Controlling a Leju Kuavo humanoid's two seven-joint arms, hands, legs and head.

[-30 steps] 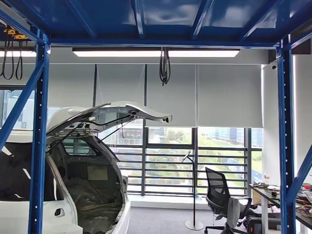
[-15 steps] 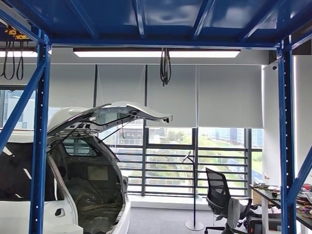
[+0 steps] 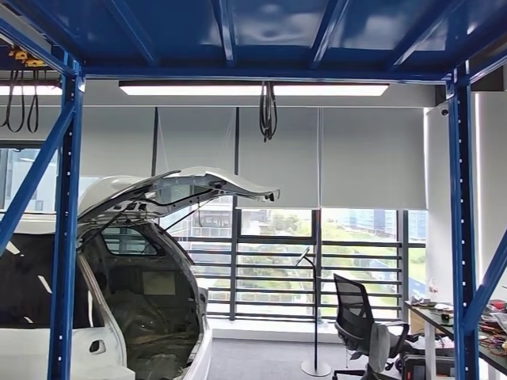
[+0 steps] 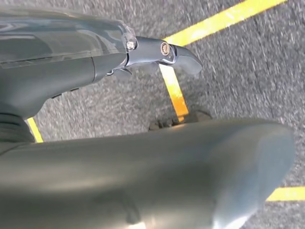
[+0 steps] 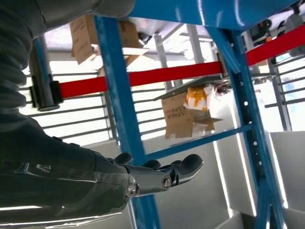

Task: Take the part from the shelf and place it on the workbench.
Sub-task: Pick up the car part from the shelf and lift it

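Observation:
The blue steel shelf stands right in front of me, with its left post (image 3: 66, 237), its right post (image 3: 462, 237) and the underside of an upper deck (image 3: 269, 32). My left hand (image 4: 107, 57) hangs over grey carpet, its fingers (image 4: 169, 48) stretched out and nothing in it. My right hand (image 5: 151, 176) is raised beside a blue shelf post (image 5: 118, 109), fingers straight and apart, holding nothing.
Beyond the shelf is a white car (image 3: 150, 261) with its tailgate up, a black office chair (image 3: 359, 317), a floor lamp (image 3: 315, 317) and a cluttered desk (image 3: 442, 313). Yellow lines (image 4: 172, 86) mark the carpet. A red barrier belt (image 5: 172, 74) and cardboard boxes (image 5: 179, 117) lie past the right hand.
The whole head picture has slid down a few pixels, so the camera has tipped slightly upward. Nothing in the scene has moved.

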